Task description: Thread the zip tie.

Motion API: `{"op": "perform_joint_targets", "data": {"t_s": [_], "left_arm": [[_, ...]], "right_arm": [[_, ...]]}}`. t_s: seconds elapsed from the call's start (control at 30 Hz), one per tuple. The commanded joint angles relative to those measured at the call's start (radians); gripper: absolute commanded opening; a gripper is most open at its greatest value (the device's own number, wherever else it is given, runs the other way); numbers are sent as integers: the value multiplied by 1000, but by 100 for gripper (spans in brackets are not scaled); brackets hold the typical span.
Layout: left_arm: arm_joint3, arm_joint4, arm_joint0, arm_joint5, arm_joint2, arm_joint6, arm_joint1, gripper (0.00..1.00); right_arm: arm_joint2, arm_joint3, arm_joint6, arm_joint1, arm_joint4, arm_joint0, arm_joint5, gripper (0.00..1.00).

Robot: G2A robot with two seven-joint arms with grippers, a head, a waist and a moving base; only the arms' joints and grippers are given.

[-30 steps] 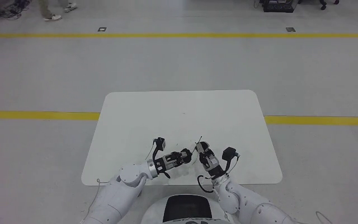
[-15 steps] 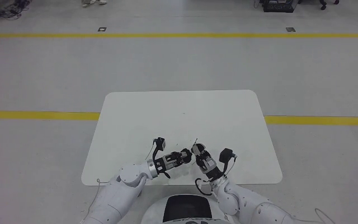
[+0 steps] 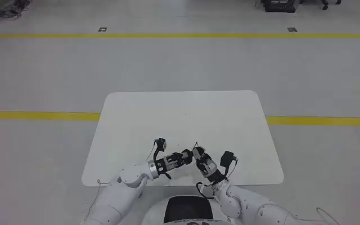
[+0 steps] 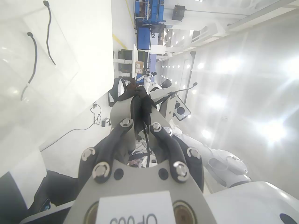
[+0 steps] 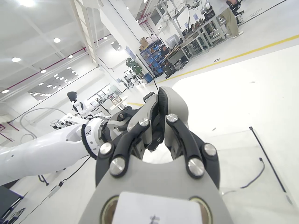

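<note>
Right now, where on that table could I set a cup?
The far half of the table, toward the yellow line, is bare. Crowded near edge: left fingers and right fingers meet on the zip tie, spare ties nearby.

Top camera: high overhead, facing down on the white rounded rectangular worktop [image 3: 180, 112], robot at 6 o'clock.
Left wrist camera: close behind the grey-fingered left end effector [image 4: 140, 115], rolled sideways, facing the other arm.
Right wrist camera: close behind the grey-fingered right end effector [image 5: 158, 99], facing 11 o'clock.
Shared by all: the thin black plastic zip tie [image 5: 154, 80] where both meet.
</note>
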Motion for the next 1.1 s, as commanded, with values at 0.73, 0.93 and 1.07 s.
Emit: {"op": "perform_joint_targets", "data": {"t_s": [0.73, 0.93, 1.07], "left_arm": [[-13, 4, 0, 13, 15, 29, 3, 0], [-15, -4, -2, 14, 23, 33, 9, 0], [-15, -12, -4, 12, 28, 35, 13, 0]], "right_arm": [[-4, 9, -18, 24, 63, 11, 0, 0], [-3, 20, -7, 22, 77, 15, 0, 0], [-1, 31, -4, 19, 82, 16, 0, 0]]}}
